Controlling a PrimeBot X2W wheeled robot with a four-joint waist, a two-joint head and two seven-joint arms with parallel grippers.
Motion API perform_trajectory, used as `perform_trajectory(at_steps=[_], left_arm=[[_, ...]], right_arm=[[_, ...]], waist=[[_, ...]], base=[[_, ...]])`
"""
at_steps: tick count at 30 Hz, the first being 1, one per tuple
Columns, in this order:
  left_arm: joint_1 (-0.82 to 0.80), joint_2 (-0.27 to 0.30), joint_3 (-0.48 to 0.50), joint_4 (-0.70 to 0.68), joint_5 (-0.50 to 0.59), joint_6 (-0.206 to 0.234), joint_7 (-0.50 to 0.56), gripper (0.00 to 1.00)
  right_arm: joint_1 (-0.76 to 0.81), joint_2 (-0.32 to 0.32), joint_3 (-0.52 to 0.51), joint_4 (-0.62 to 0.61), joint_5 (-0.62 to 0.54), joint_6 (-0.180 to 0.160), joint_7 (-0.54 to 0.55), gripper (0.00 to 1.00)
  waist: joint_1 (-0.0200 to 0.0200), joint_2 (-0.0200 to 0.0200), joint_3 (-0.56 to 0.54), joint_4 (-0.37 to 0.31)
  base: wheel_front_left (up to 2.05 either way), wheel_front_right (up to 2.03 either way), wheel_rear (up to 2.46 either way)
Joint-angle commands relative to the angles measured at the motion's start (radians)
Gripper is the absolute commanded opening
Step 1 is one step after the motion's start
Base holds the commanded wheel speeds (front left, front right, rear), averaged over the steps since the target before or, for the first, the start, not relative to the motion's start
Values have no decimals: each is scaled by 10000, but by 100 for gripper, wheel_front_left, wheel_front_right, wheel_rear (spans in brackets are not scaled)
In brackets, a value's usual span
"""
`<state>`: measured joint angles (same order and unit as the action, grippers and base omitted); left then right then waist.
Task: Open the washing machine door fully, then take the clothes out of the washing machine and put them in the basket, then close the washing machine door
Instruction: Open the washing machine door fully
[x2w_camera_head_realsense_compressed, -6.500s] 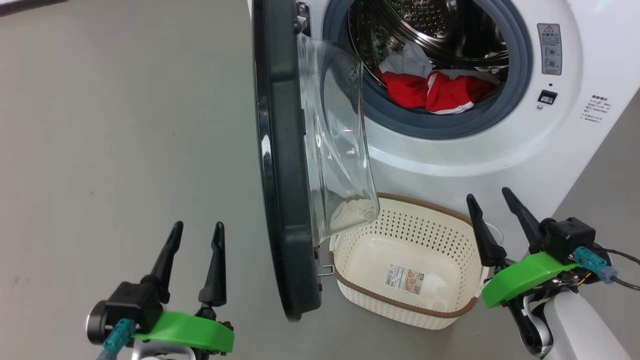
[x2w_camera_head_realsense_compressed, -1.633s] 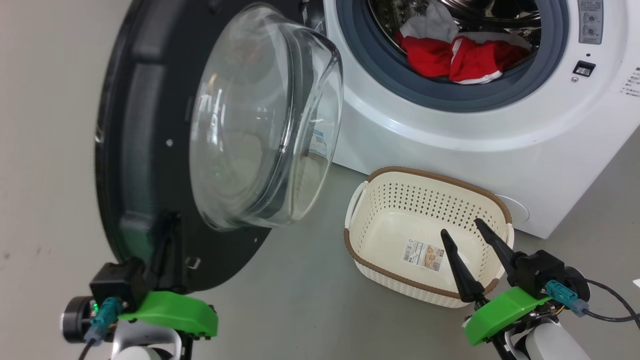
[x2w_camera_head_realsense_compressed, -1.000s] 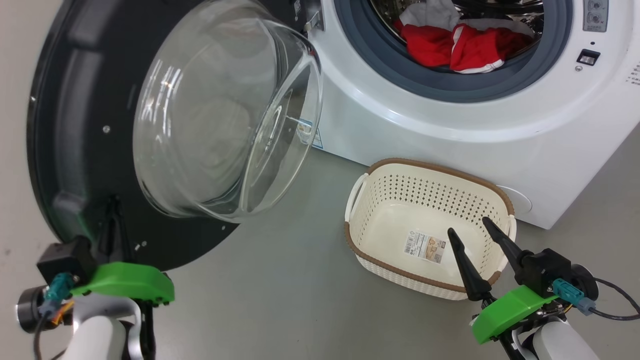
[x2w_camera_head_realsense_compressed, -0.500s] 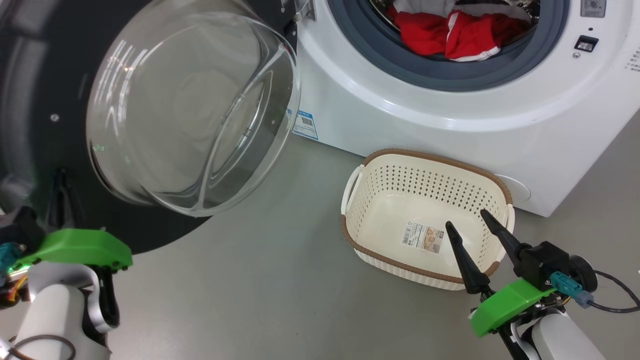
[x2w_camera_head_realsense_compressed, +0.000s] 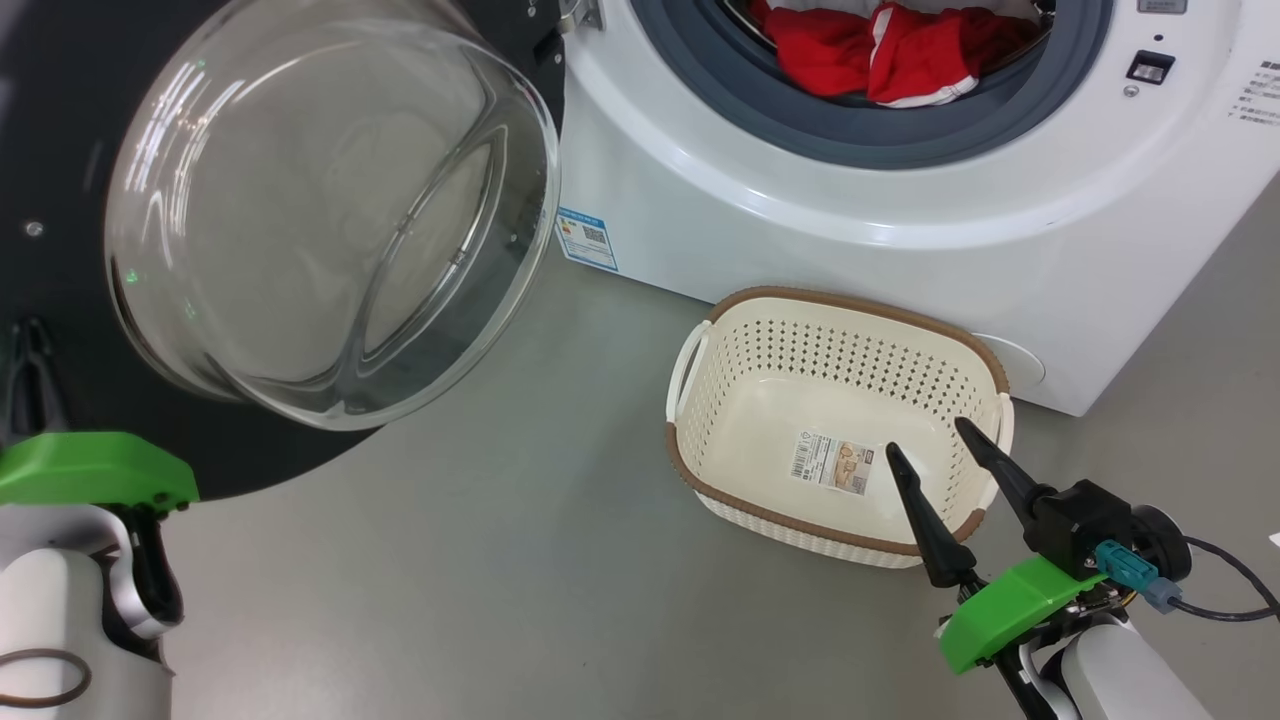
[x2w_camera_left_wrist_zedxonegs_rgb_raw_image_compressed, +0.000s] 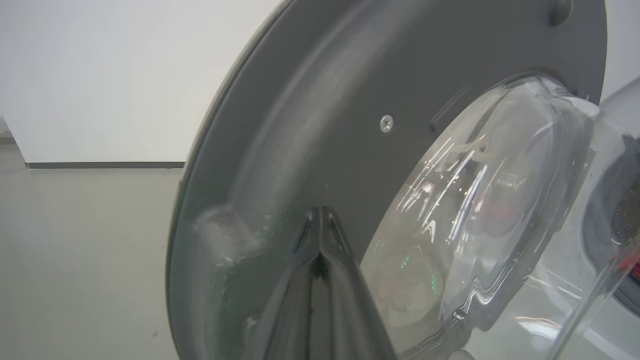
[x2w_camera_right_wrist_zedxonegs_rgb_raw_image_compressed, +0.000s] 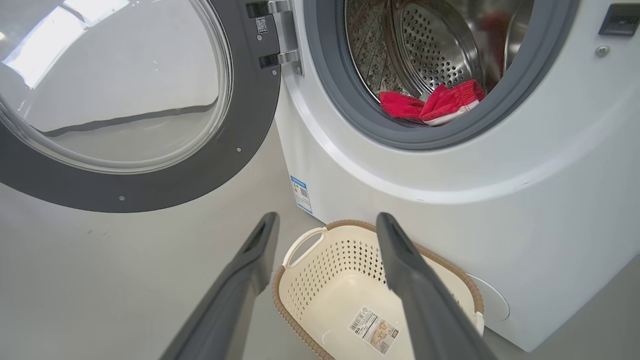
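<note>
Washing machine door (x2w_camera_head_realsense_compressed: 300, 210) hangs open at nine o'clock, left gripper (x2w_camera_left_wrist_zedxonegs_rgb_raw_image_compressed: 322, 220) shut empty against its rim. Right gripper (x2w_camera_head_realsense_compressed: 925, 437) gapes empty above basket (x2w_camera_head_realsense_compressed: 840, 300).

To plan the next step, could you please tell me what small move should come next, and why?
Probably lift the open right pincer toward the clothes in the drum: the washing machine door stands swung wide, the basket holds no clothes, and the shut left pincer sits at the door.
</note>
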<state>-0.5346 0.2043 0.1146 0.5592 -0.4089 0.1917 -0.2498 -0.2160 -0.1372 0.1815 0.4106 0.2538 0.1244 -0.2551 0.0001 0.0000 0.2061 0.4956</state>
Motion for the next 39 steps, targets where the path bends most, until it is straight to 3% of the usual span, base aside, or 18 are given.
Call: perform_trajectory(at_steps=[1, 10, 11, 13, 14, 26, 34, 39], left_arm=[[-310, 486, 464, -186, 152, -17, -119, 0], [116, -33, 337, -561, 792, -224, -119, 0], [189, -69, 307, -659, 865, -219, -119, 10], [335, -123, 251, -914, 993, -227, -119, 59], [410, -149, 200, -1057, 1061, -238, -119, 100], [1371, -638, -231, -3747, 1595, -415, -120, 100], [1733, -1027, -638, -4356, 1043, -1728, -120, 100], [1815, -1107, -964, -4236, 1058, -2291, -120, 100]], right_arm=[[-357, 0, 278, -195, 43, 63, -67, 100], [-312, 169, 245, -119, 110, 63, -67, 100], [-298, 204, 253, -107, 121, 63, -67, 100], [-265, 274, 269, -103, 157, 63, -67, 100], [-246, 304, 269, -103, 178, 63, -67, 100], [78, 608, -257, -464, 132, 63, -67, 100], [203, 781, -891, -1054, 18, 63, -67, 100], [225, 831, -1121, -1377, 129, 63, -67, 100]], waist=[[-1, 0, -12, -11], [-1, 0, -300, -70], [-1, 0, -360, -81], [-1, 0, -482, -107], [-1, 0, -545, -123], [-1, 0, -1231, -612], [-1, 0, -1459, -1352], [-1, 0, -1433, -1816]], base=[[0, 0, 0], [0, 0, 0], [0, 0, 0], [0, 0, 0], [0, 0, 0], [0, 0, 0], [0, 0, 0], [0, 0, 0]])
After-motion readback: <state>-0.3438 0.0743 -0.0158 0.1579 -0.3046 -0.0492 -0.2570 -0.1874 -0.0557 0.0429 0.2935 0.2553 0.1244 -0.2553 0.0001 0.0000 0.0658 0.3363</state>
